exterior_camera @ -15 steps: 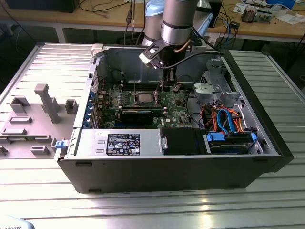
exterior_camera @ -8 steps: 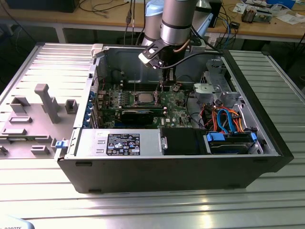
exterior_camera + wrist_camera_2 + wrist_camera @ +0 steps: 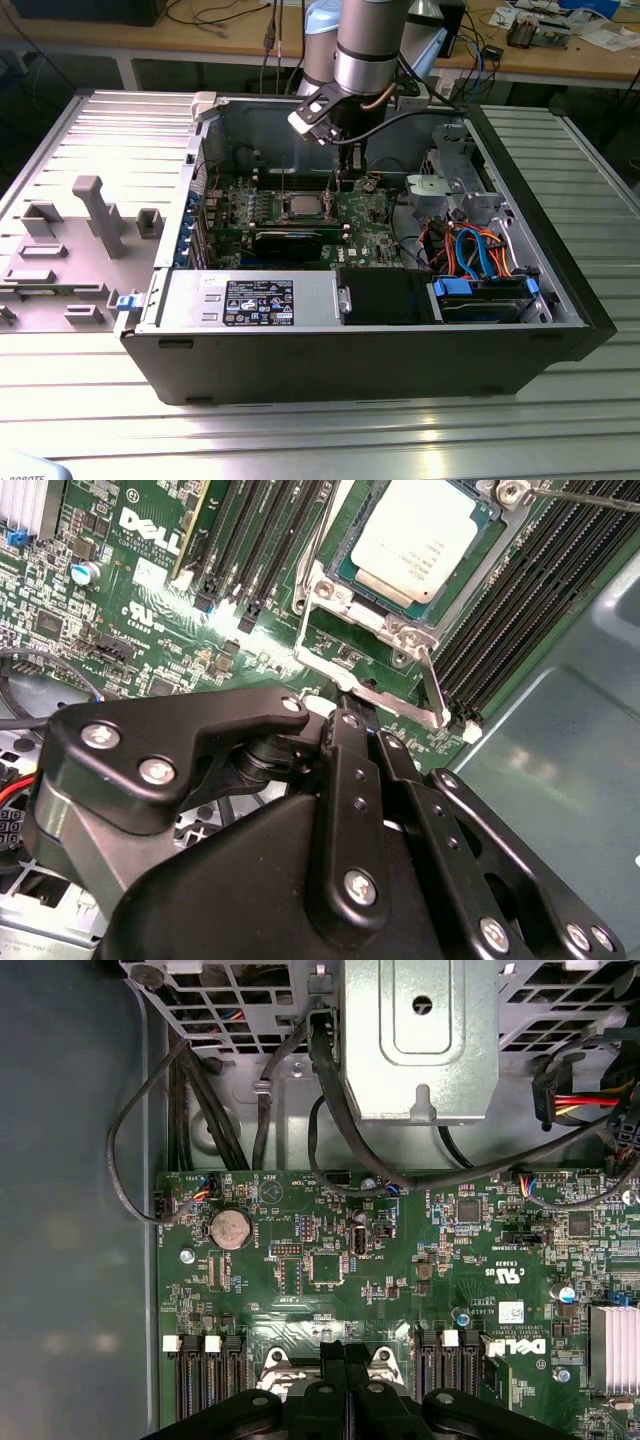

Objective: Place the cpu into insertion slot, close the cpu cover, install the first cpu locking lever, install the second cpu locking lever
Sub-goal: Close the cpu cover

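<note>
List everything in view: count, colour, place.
computer case: one, black, open, on ribbed metal table
circuit board: one, green, inside case
cpu: one, silver-grey, on board between memory slots
cpu cover: one, silvery, framing cpu
locking lever: at least one, silvery, beside cover
memory slots: several, black, both sides of cpu
power supply: one, silver, case's near edge
cables: several, orange and blue, exterior view's right
fixture tray: one, grey, exterior view's left
gripper: one, black, shut, low over board
arm: one, silver-grey, above case
</note>
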Controlling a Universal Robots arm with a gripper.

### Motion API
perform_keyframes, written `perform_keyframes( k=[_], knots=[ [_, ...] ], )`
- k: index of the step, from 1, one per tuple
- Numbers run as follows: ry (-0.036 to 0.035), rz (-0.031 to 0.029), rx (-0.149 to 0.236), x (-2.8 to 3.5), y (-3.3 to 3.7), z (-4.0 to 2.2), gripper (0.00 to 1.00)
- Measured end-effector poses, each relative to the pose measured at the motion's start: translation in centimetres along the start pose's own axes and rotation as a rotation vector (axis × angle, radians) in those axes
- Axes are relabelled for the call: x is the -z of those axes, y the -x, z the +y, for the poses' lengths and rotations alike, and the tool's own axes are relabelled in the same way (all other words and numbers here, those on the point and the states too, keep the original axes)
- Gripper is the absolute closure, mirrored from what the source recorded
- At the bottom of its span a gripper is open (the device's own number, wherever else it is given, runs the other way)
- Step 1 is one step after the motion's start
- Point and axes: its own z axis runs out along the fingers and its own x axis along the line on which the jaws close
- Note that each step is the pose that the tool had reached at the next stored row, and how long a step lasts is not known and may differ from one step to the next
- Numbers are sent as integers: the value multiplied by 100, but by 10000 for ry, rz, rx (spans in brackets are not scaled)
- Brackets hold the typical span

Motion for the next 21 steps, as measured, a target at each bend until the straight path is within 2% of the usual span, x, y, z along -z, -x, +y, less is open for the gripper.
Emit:
perform_keyframes(
  k=[10, 21],
  knots=[
    [0, 6, -1, -3, 0, -42, 89],
    [0, 6, 0, -6, 1, -61, 89]
  ],
)
